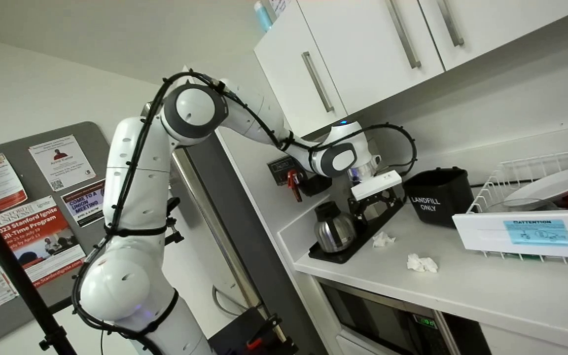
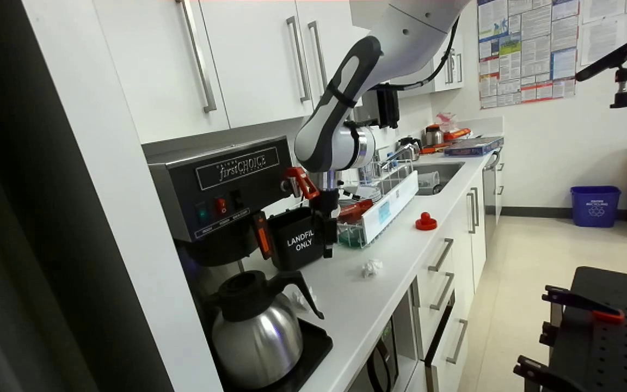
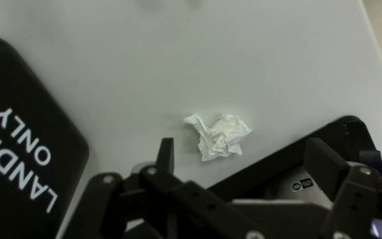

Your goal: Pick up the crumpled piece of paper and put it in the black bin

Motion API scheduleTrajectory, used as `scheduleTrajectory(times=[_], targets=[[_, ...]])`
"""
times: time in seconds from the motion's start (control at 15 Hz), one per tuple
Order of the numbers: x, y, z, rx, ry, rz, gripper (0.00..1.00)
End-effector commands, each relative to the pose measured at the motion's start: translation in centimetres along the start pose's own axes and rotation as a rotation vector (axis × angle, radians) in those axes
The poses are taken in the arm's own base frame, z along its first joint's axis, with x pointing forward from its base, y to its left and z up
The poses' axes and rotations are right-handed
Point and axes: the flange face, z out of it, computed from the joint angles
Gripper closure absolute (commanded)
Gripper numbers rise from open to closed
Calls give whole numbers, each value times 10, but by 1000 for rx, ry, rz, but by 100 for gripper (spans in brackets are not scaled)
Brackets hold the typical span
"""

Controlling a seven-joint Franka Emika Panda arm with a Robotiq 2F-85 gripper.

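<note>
Hand (image 3: 240, 144): fingers spread wide, holding nothing, above the table (image 1: 466, 281)
Crumpled paper (image 3: 222, 136): on the table, between the black bin (image 1: 446, 201) and the coffee tray (image 2: 313, 345)
Second crumpled paper (image 1: 422, 263): nearer the table's front edge
Black bin: upright beside the dish rack (image 1: 483, 231)

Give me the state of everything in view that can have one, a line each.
Gripper: open, holding nothing.
Coffee jug: upright.
Jug-side crumpled paper: on the counter, ungripped.
Other crumpled paper: on the counter, ungripped.
Black bin: upright; contents hidden.
Dish rack: holding a white plate and more.
Upper cabinet doors: shut.
Microwave display: lit green.
</note>
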Motion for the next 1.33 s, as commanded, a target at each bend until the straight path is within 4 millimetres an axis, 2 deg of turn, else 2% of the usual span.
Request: scheduleTrajectory(times=[0.0,0.2,0.47,0.73,1.27], targets=[[1,8,19,-89,74,-118,0],[0,16,36,-104,167,-166,0],[-4,20,54,-28,251,-221,0],[-7,24,69,18,245,-238,0],[12,16,102,135,216,-261,0]])
